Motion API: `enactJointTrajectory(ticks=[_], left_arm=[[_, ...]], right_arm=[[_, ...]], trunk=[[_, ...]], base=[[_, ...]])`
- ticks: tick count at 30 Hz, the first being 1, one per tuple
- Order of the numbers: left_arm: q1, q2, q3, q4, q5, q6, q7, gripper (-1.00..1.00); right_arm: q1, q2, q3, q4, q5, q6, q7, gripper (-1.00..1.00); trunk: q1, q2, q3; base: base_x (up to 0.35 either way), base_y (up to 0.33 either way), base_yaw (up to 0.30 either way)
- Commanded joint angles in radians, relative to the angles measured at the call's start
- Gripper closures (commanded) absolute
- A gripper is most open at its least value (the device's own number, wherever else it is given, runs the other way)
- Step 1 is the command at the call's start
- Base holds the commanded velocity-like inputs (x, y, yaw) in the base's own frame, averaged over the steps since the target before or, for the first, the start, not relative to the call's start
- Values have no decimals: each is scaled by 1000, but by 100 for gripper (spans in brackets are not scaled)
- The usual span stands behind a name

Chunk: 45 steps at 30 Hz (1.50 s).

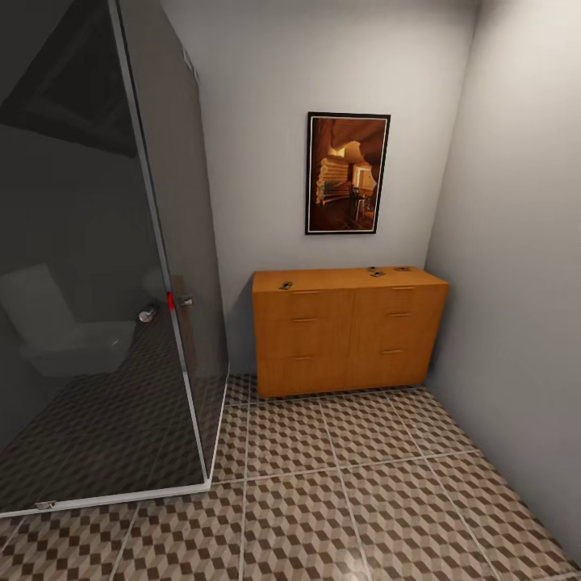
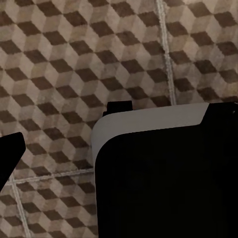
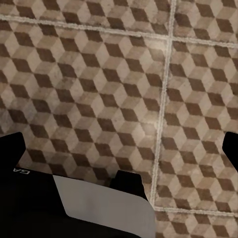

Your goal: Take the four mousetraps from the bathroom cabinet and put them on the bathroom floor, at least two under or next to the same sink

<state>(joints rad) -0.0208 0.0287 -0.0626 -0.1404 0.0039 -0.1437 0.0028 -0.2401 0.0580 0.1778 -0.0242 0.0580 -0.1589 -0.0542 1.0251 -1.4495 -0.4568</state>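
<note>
- The cabinet (image 1: 349,331) stands at centre right of the head view, against the back wall under a framed picture (image 1: 348,173).
- Four mousetraps lie on its top: one (image 1: 286,285) near the left end, three (image 1: 377,273) clustered toward the right.
- The bathroom floor (image 1: 355,500) fills the lower frame; a glass shower screen (image 1: 105,266) stands at left.
- Left gripper (image 2: 64,134) and right gripper (image 3: 121,153) hang over tiles; both are open.

A low orange-brown wooden cabinet (image 1: 347,331) stood right of centre on the cube-patterned tiled bathroom floor (image 1: 339,500). On its top lay small flat mousetraps: one (image 1: 286,285) near the left end, others (image 1: 377,273) clustered toward the right.
</note>
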Motion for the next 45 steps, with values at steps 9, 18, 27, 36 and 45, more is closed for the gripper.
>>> enactJointTrajectory(ticks=[9, 18, 27, 36, 45], left_arm=[[-1, 0, -6, 1, 1, -4, 0, -100], [-1, 0, -6, 1, 0, -4, 0, -100], [-1, -1, -6, 1, 0, -3, 0, -100], [-1, -2, -7, 1, 0, -3, 0, -100], [-1, -3, -8, 2, 1, -3, 0, -100]], right_arm=[[-1, 0, 4, 1, 6, -2, -6, -100], [-1, 0, 4, 1, 6, -2, -6, -100], [-1, 0, 3, 1, 6, -2, -6, -100], [-1, 0, 4, 1, 6, -2, -6, -100], [-1, 0, 4, 1, 6, -2, -6, -100]], trunk=[[0, -1, -1], [0, -1, -1], [0, -1, -1], [0, -1, -1], [0, -1, -1]], base=[[0, 0, 0], [7, -1, 0], [151, -118, 0], [224, -199, 0], [216, -220, 0]])
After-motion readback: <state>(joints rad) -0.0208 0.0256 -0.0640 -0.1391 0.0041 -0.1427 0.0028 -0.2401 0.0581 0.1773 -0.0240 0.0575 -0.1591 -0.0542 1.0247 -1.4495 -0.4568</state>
